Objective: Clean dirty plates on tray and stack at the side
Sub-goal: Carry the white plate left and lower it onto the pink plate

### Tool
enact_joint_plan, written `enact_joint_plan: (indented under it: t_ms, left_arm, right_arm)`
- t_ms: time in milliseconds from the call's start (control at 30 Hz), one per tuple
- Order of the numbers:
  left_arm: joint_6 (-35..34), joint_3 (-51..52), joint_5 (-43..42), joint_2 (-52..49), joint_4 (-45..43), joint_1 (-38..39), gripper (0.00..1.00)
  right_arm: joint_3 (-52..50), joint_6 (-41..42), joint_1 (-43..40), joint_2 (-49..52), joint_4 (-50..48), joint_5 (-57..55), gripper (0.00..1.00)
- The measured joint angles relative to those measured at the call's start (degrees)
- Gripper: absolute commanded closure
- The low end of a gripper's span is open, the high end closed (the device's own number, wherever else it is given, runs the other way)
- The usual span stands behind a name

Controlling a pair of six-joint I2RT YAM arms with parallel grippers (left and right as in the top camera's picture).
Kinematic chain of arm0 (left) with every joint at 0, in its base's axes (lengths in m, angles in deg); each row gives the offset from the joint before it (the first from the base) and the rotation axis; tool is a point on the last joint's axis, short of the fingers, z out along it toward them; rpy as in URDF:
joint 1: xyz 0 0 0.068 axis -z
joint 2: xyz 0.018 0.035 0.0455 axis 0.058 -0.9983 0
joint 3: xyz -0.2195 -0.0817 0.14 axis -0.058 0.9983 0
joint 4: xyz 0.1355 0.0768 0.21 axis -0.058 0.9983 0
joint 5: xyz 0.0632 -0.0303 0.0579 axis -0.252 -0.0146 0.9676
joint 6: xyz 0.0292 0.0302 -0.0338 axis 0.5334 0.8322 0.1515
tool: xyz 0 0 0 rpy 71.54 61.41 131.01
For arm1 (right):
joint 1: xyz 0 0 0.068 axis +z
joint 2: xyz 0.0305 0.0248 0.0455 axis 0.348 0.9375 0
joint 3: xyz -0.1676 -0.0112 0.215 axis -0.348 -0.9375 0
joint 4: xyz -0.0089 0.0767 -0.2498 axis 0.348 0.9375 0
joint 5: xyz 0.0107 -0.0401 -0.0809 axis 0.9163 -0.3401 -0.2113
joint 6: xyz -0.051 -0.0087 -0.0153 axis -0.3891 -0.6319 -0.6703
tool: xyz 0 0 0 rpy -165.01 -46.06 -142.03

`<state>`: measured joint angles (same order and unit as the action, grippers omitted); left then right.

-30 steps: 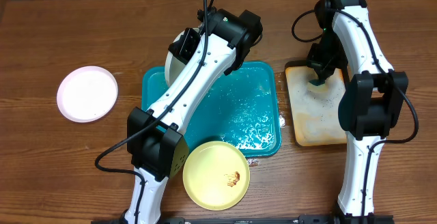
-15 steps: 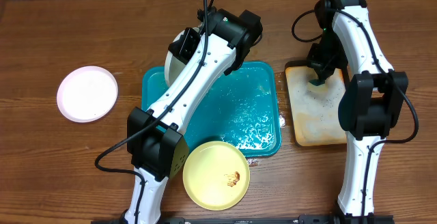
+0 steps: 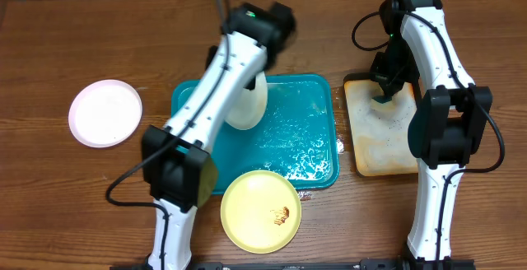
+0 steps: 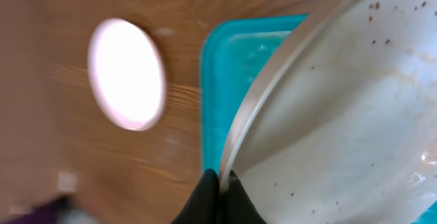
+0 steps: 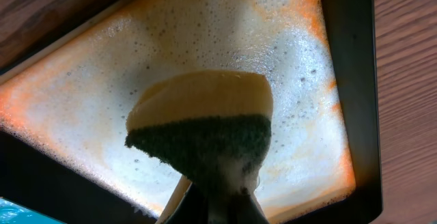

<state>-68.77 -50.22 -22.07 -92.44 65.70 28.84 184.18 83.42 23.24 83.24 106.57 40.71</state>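
My left gripper (image 4: 220, 177) is shut on the rim of a white plate (image 4: 341, 108), speckled with brown crumbs and held tilted on edge over the teal tray (image 3: 300, 130); the plate also shows in the overhead view (image 3: 249, 105). A second white plate (image 3: 104, 112) lies on the table at the left, also in the left wrist view (image 4: 127, 74). A pale yellow plate (image 3: 259, 211) with a brown smear lies in front of the tray. My right gripper (image 5: 218, 183) is shut on a yellow-and-green sponge (image 5: 201, 125) above the soapy tan tray (image 5: 287, 67).
The tan black-rimmed tray (image 3: 379, 138) of suds stands right of the teal tray, under the right arm. The teal tray is wet with foam at its right side. Bare wooden table lies around the left plate.
My left arm has dipped and turned, carrying the white plate from the tray's back edge down over the tray's left half. The right arm has not moved.
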Motion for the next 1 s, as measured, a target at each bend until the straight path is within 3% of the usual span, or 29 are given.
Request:
enact_joint_plan:
  t_ms: [167, 300, 700, 800, 1000]
  left_arm:
    - [2.03, 0.09, -20.41, 0.87, -8.35, -10.62, 0.95]
    - [4.33, 0.11, -29.35, 3.10, -9.97, -19.32, 0.96]
    - [11.02, 1.25, -35.45, 10.91, -6.54, -40.39, 0.95]
    - [12.83, 6.27, -36.72, 11.21, -9.05, -45.24, 0.95]
    - [15.76, 26.34, -42.25, 13.29, -22.95, -54.38, 0.95]
  right_arm:
    - [0.00, 0.00, 0.00, 0.00, 0.04, -0.02, 0.96]
    - [0.00, 0.00, 0.00, 0.00, 0.02, 0.00, 0.96]
    - [0.00, 0.00, 0.00, 0.00, 0.00, 0.00, 0.96]
    - [0.00, 0.00, 0.00, 0.00, 0.07, 0.00, 0.96]
    - [-0.02, 0.00, 0.00, 0.00, 0.04, 0.02, 0.96]
